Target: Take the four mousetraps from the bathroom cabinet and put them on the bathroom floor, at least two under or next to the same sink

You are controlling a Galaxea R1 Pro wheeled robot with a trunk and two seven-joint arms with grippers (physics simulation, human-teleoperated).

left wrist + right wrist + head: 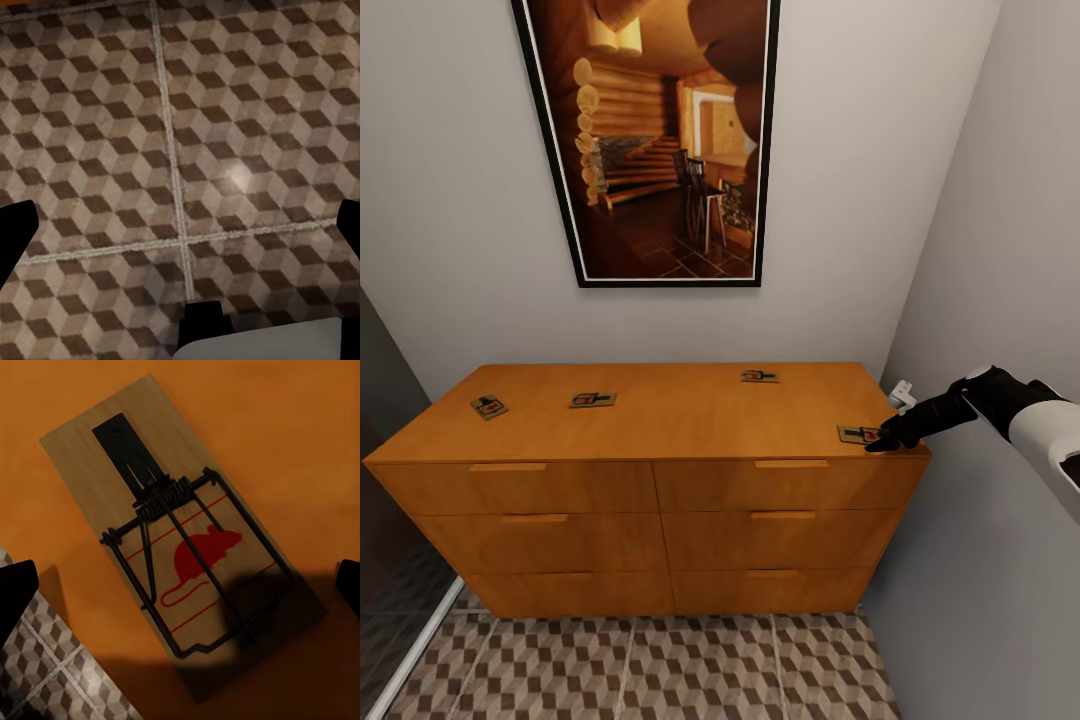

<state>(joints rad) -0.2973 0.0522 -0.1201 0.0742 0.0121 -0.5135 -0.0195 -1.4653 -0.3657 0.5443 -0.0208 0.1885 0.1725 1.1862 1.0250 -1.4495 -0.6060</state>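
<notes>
Cabinet [650, 440]: smooth orange-brown wood, satin sheen. 4 mousetraps, nearest one [180, 532]: pale matt wood, dark metal wire, red print. Bathroom floor [225, 112]: matt patterned tile, pale rough grout.

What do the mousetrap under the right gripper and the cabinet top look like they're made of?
The mousetrap looks like a pale, matte wooden board with faint grain, carrying dark, thin wire parts that look like metal and a printed red mouse. The cabinet top looks like orange-brown wood or veneer with a smooth satin finish and hardly any visible grain. As a render, neither is certain.
</notes>
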